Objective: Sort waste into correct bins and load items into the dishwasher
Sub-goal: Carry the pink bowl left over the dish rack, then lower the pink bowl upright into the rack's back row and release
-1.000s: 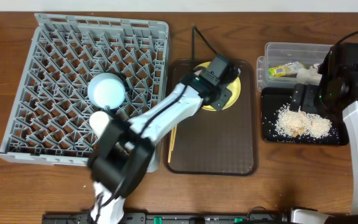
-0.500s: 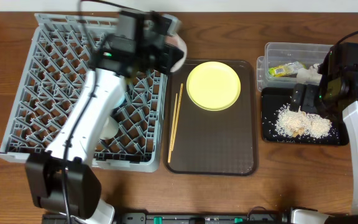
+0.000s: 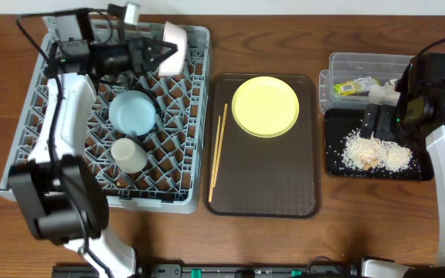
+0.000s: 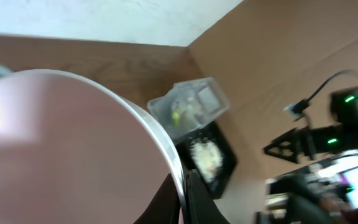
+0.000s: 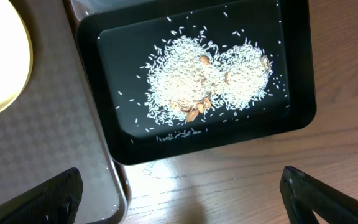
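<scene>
Dish rack (image 3: 172, 174): upper left; light blue bowl (image 3: 133, 112), cream cup (image 3: 130, 154).
Left gripper (image 3: 161, 51): clamped on white bowl (image 3: 174, 37), rack's upper right corner.
Serving tray (image 3: 273, 177): centre; yellow plate (image 3: 265, 106), chopsticks (image 3: 219, 154).
Clear tub (image 3: 346, 60): upper right; wrapper (image 3: 354, 87), tissue (image 3: 385, 93).
Black tray (image 3: 338, 166): rice crumbs (image 3: 373, 153).
Right gripper (image 5: 185, 193): spread wide, empty, over black tray.

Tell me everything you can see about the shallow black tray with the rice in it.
The shallow black rectangular plastic tray lies flat on the wooden table, with low glossy walls and rounded corners. Beige rice-like crumbs with a few brown bits heap in its middle, loose grains scattered around. The clear plastic tub sits just behind it, the dark brown serving tray just beside; contact is unclear. The open right hand hangs above, not touching.
</scene>
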